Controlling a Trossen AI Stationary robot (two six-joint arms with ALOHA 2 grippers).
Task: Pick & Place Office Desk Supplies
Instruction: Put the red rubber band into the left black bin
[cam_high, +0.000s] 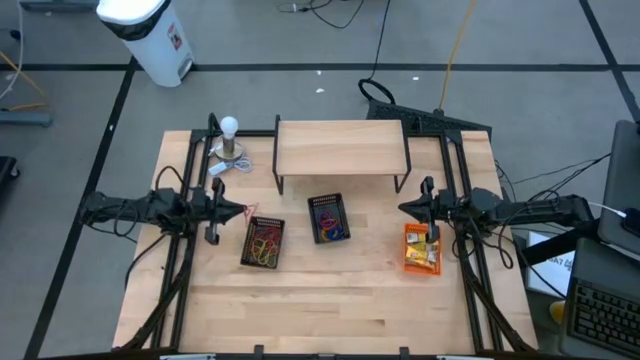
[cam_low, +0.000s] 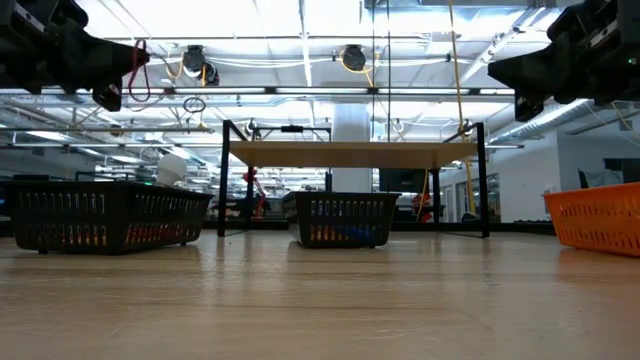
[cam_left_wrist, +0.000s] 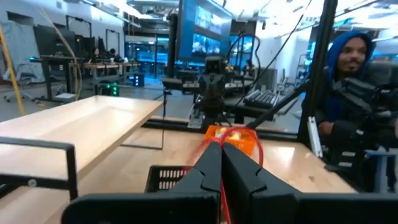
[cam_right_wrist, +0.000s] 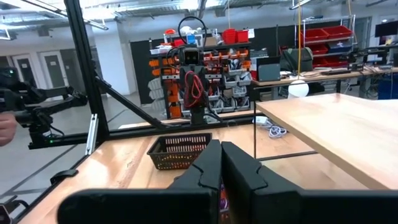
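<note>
Standing behind black baskets (cam_high: 263, 243) and orange basket (cam_high: 421, 249): wooden shelf (cam_high: 340, 148).

The floor (cam_high: 300, 50) is grey with dark lines. A white bin (cam_high: 150, 35) stands on it. Long bright lights (cam_low: 300, 40) hang from the ceiling. Red boxes (cam_right_wrist: 326, 34) sit on shelves, and a person in a blue hood (cam_left_wrist: 351, 62) sits nearby.

Overhead, table-level, 2 facing wrist views

Bright overhead ceiling lights w/ glare, soft shadows, blurry foreground
</note>
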